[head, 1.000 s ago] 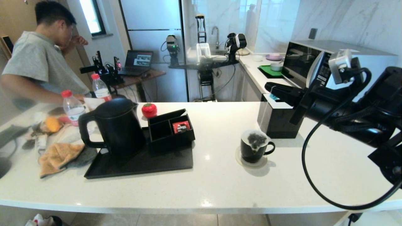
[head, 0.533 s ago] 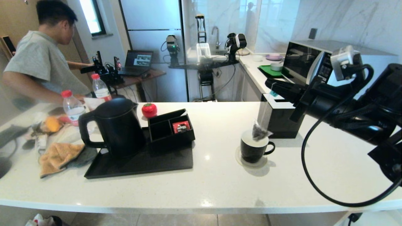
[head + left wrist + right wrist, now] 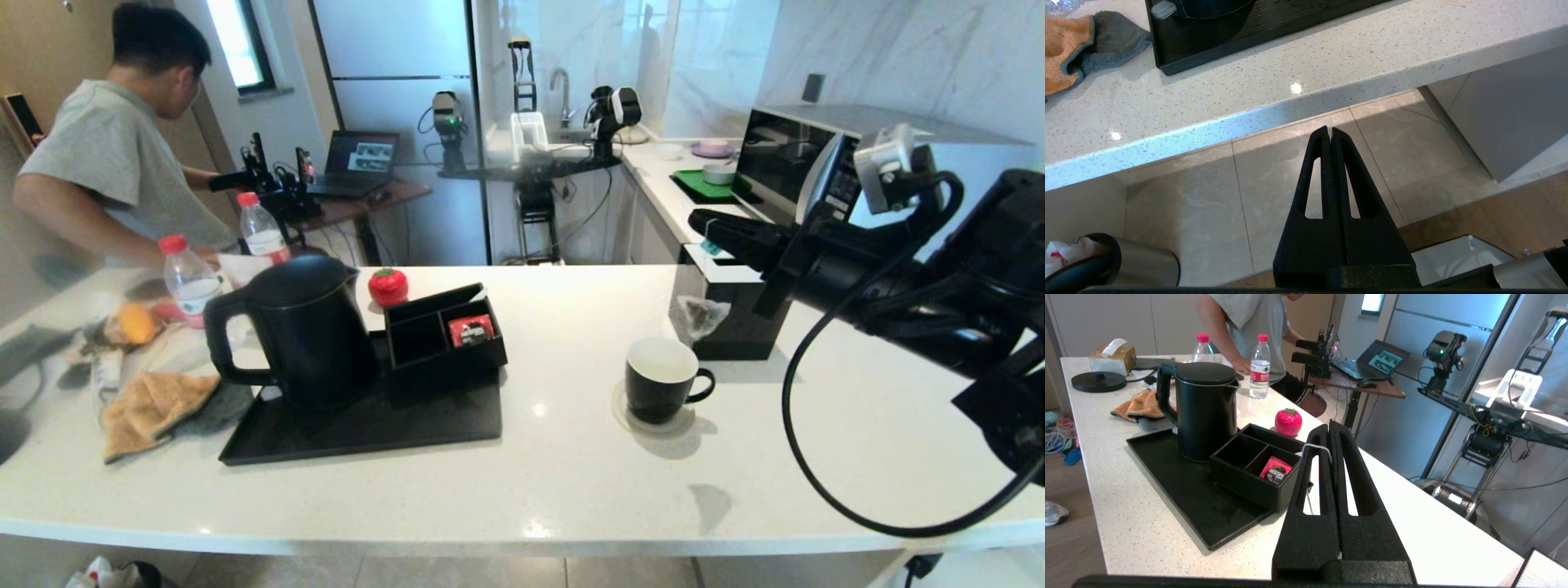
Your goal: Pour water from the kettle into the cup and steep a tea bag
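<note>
The black kettle (image 3: 298, 327) stands upright with its lid on at the left of a black tray (image 3: 367, 429). A black cup (image 3: 663, 380) with a white inside sits on a clear coaster right of the tray. Just above and behind the cup hangs the grey mesh tea bag (image 3: 700, 317), clear of the rim, on a thin string (image 3: 1314, 447). My right gripper (image 3: 702, 222) is shut on that string, level and well above the cup. My left gripper (image 3: 1329, 131) is shut and empty, below the counter edge over the floor tiles. Water cannot be made out in the cup.
A black divided box (image 3: 445, 335) with a red packet (image 3: 472, 330) sits on the tray. A black tissue box (image 3: 718, 306) stands behind the cup. Two red-capped bottles (image 3: 189, 278), cloths (image 3: 151, 404) and a red strawberry-shaped thing (image 3: 388, 286) lie at the left; a person (image 3: 106, 155) stands there.
The tea bag has risen out of the cup and now hangs above and behind its rim. The right gripper kept its place. The person at the left shifted.
</note>
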Tool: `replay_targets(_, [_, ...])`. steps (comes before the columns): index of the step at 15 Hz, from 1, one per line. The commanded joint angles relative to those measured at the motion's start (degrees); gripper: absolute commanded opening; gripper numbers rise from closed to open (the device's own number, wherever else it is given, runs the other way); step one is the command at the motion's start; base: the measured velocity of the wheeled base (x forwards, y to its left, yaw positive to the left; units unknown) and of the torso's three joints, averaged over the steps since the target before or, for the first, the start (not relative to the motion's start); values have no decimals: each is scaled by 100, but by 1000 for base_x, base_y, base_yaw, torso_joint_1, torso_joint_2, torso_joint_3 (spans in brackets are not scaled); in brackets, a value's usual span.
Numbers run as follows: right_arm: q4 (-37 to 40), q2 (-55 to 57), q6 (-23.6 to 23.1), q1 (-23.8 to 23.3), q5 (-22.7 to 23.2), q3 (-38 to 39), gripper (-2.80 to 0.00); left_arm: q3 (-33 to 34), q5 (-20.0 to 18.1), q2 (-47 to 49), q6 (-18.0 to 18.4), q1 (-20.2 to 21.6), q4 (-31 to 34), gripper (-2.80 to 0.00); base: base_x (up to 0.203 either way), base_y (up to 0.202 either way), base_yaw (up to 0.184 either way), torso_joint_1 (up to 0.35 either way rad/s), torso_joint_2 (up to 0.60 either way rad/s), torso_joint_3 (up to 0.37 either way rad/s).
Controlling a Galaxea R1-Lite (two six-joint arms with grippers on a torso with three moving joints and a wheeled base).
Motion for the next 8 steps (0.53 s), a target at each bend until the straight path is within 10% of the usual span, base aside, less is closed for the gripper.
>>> replay_targets(1, [-44,80,11,-36,20,5,-280,0,0,19,-3,102,8,-280,0,0,0,0,0,0])
replay_targets(8, [-210,526,1,-237,47,4,-280,0,6,-125,-11,1441,12,-280,0,0,0,0,0,0])
